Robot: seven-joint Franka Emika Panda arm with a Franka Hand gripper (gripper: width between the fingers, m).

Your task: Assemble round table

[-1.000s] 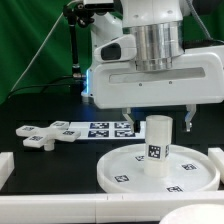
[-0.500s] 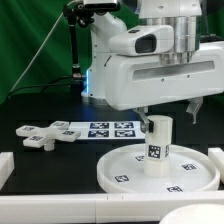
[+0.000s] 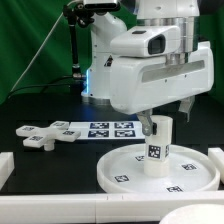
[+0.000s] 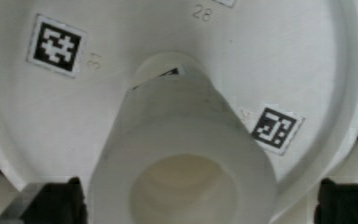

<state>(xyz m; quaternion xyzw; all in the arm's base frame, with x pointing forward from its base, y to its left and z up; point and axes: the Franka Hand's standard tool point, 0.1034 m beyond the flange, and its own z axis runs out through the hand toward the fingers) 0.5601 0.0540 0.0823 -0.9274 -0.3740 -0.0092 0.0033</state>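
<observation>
Exterior view: a Franka arm's hand (image 3: 166, 118) hangs directly over the round disc (image 3: 108, 172), which lies flat on the dark tabletop (image 3: 60, 155). The short cylinder leg (image 3: 159, 146) stands upright at the disc's centre, a tag on its side facing the camera. One finger shows on each side of the leg's top. The one toward the exterior view's left is just beside the leg, and the other is further off. The cross-shaped foot piece (image 3: 38, 136) lies flat, well apart from the disc toward the exterior view's left. The marker board (image 3: 100, 128) sits between the foot piece and the disc, a little further back.

Wrist view: looking straight down, the leg's round top (image 4: 190, 185) sits between two dark fingertips (image 4: 60, 197). White disc surface (image 4: 87, 110) shows in the gap on either side, so the hand is spread wide and grips nothing. Two tags on the disc are in sight around the leg's base.

By the look of it, the assembly is about halfway. The leg is seated on the disc, though neither view shows whether it is fastened tight. The foot piece has not yet been brought over, and joining it to the leg's free end appears to be the main step left.
</observation>
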